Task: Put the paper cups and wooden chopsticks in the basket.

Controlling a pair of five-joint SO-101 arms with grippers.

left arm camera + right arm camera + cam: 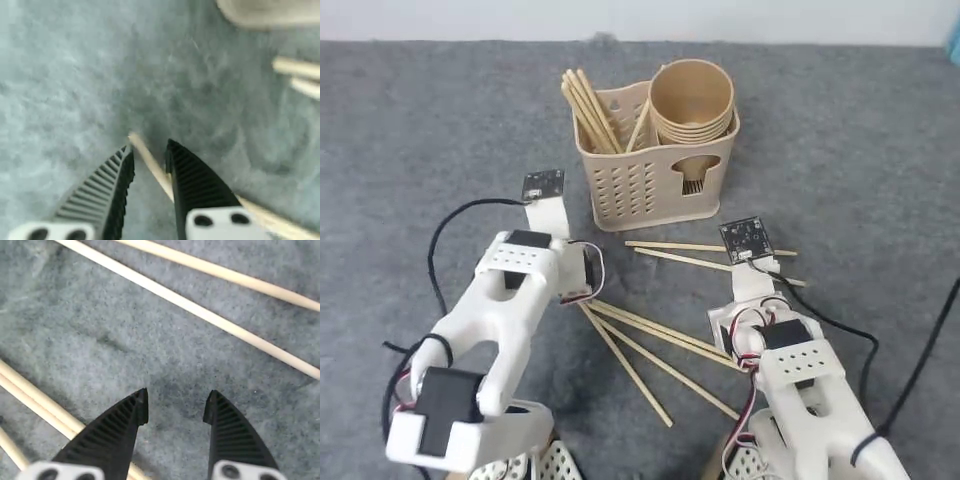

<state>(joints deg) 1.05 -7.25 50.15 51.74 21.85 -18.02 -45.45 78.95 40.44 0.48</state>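
A beige perforated basket (pixel 640 185) stands at the back middle of the grey carpet. It holds a stack of paper cups (pixel 692 95) and several wooden chopsticks (pixel 588 105). Several loose chopsticks (pixel 660 345) fan out between the two arms, and two more (pixel 690 247) lie in front of the basket. My left gripper (pixel 148 160) is open low over the carpet, with the tip of one chopstick (pixel 145 155) between its fingers. My right gripper (pixel 177 405) is open over bare carpet, between two chopsticks (pixel 200 310) and a pair (pixel 40 400).
The grey carpet (pixel 860 150) stretches wide on both sides of the basket. Black cables (pixel 445 250) trail from each arm near the front. The basket's base (pixel 270 12) and two chopstick ends (pixel 300 67) lie beyond my left gripper.
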